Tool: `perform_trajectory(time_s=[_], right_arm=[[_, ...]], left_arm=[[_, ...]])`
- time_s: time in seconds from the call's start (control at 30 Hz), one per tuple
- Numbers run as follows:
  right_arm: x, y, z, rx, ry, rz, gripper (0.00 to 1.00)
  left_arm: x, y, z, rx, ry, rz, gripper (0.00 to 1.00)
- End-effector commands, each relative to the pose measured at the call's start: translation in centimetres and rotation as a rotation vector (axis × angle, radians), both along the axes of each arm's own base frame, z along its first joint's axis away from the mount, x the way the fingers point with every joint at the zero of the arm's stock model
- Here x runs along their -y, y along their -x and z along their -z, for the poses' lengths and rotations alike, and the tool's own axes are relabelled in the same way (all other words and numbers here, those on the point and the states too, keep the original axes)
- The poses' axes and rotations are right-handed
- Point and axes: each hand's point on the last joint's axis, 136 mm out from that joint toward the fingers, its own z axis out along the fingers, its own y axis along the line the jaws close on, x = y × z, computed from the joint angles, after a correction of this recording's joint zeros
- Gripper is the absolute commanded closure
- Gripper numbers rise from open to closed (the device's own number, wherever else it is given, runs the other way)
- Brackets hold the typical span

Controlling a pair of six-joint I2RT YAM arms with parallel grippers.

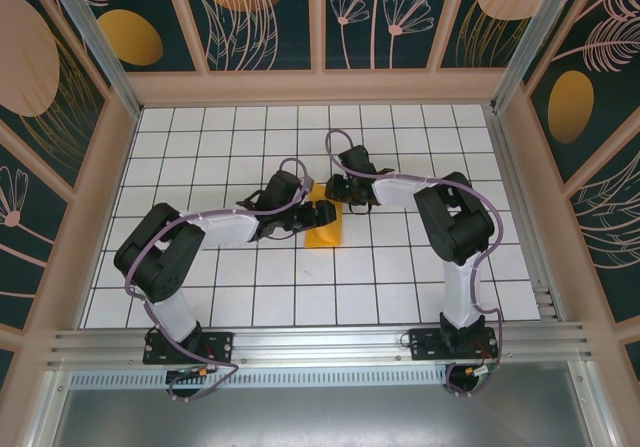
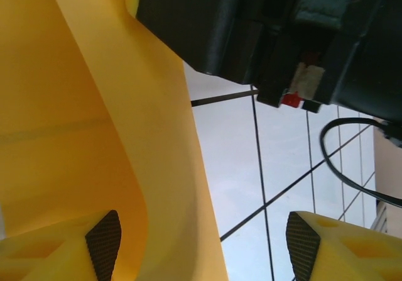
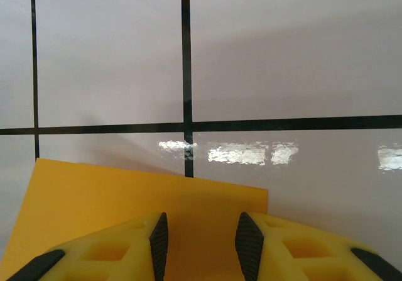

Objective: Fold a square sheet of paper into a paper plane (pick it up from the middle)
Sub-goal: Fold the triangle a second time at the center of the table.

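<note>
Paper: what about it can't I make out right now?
Top external: creases in the paper are too small to see, and the left hand and right hand cover its upper edge.
Left wrist: its outline runs off the left, top and bottom edges, too close to judge shape.
Right wrist: its near part is hidden under the fingers and cut by the bottom edge.

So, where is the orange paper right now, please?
The folded orange paper sits mid-table in the top view, between the left gripper and the right gripper.

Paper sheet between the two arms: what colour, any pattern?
Plain orange-yellow, no print. The thin paper sheet shows best in the right wrist view.
</note>
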Motion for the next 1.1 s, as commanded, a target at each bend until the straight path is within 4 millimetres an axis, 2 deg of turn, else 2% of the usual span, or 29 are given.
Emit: perform_trajectory(time_s=[0.0,0.23,0.33,0.4,0.67,1.07], right_arm=[[3.2,4.0,6.4,-0.193,0.124,0.024,0.61],[3.3,4.1,6.5,-0.198,0.125,0.023,0.61],[3.2,4.1,6.4,-0.196,0.123,0.024,0.61],[3.3,4.1,6.5,-0.197,0.124,0.025,0.61],[3.3,4.1,6.5,-0.198,0.123,0.026,0.61],[3.3,4.2,6.6,-0.202,0.124,0.027,0.62]], left_arm=[[-0.1,-0.6,0.3,0.049,-0.025,0.022,0.26],[-0.4,0.2,-0.4,0.07,-0.008,0.043,0.28],[-0.6,1.1,0.0,0.04,0.0,0.054,0.31],[-0.8,1.6,-0.7,0.037,0.029,0.049,0.33],[-1.4,3.8,-1.1,-0.006,0.094,0.049,0.4],[0.2,3.6,-4.3,0.017,0.222,0.077,0.52]])
